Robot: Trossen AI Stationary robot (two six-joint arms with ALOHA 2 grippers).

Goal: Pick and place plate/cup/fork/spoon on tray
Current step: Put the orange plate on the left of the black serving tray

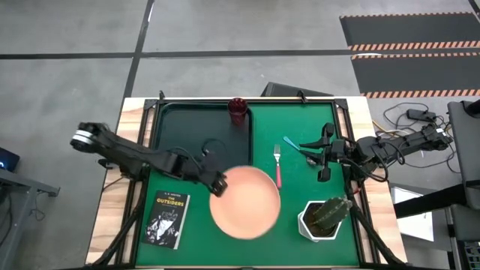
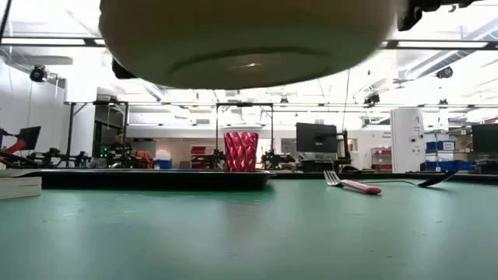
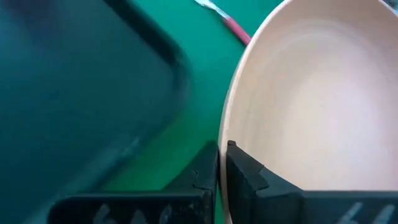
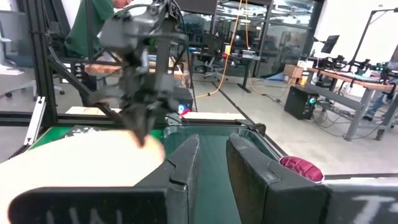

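From above, the left gripper [image 1: 218,183] is clamped on the rim of the plate [image 1: 245,202], which sits over the green mat [image 1: 300,187] just off the near right corner of the tray [image 1: 196,131]. The cup [image 1: 238,108] stands upright in the tray's far right corner. The fork [image 1: 277,165] lies on the mat just beside the plate's far right edge, tines pointing away. The spoon [image 1: 300,144] lies further right, its handle angled toward the right gripper [image 1: 325,154], which hangs over the mat with its 2 fingers a little apart and nothing between them. A white pot with a cactus [image 1: 324,217] stands near the counter's right front, and a book [image 1: 167,218] lies at the left front.

At counter height, the plate's underside [image 2: 249,39] fills the top of the picture, clear of the mat [image 2: 249,233]. Behind it the cup [image 2: 240,151] stands on the tray [image 2: 148,179]; the fork [image 2: 354,184] and spoon [image 2: 436,180] lie to the right.

Past the left wrist, one finger [image 3: 249,180] lies inside the plate [image 3: 323,106] and the other outside, pinching its rim, with the tray [image 3: 74,87] alongside and the fork's handle [image 3: 236,29] beyond.

Past the right wrist, the fingers [image 4: 249,168] stand slightly apart. Ahead are the plate [image 4: 81,158], the left arm's gripper [image 4: 144,127] on it, and the cup [image 4: 301,168].
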